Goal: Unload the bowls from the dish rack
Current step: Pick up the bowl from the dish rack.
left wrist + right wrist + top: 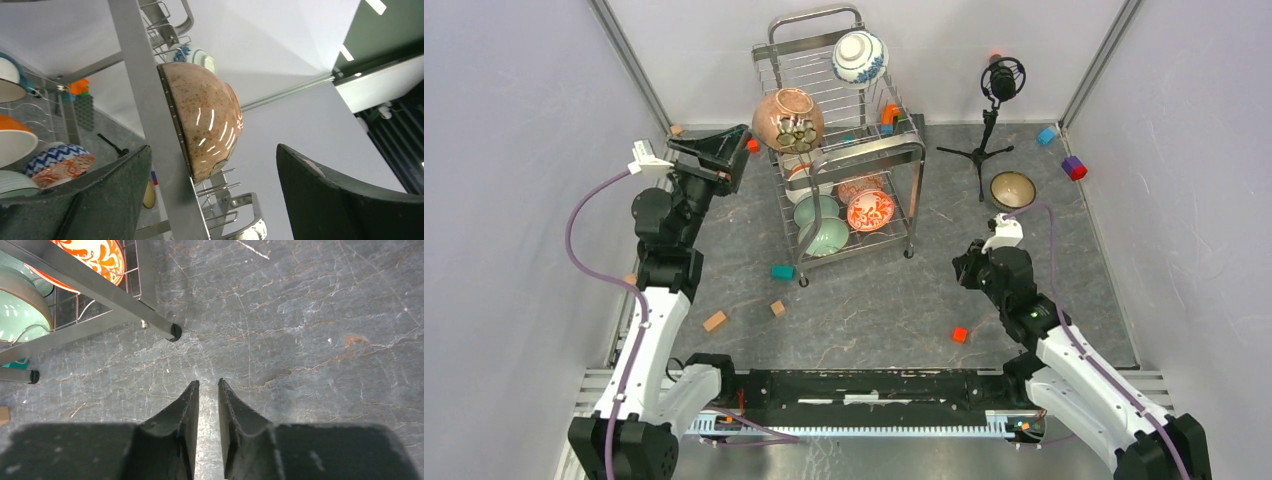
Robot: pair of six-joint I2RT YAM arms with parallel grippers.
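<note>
The brown bowl lies upside down at the near left corner of the dish rack's top tier. It looks glazed, stiff, slippery and breakable, so I would pinch it across the rim. The left gripper faces it with its 2 fingers wide apart. The right gripper is nearly together and holds nothing.

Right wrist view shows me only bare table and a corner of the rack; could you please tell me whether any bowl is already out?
Observer: Yes, one brown bowl sits on the table beside the microphone tripod.
Operator: Thank you. Where is the left hand?
Observer: The left hand is wide open at the top tier of the dish rack, facing a speckled brown bowl without gripping it.
Operator: Is anything else up there?
Observer: A blue-and-white bowl stands farther back on that tier.
</note>
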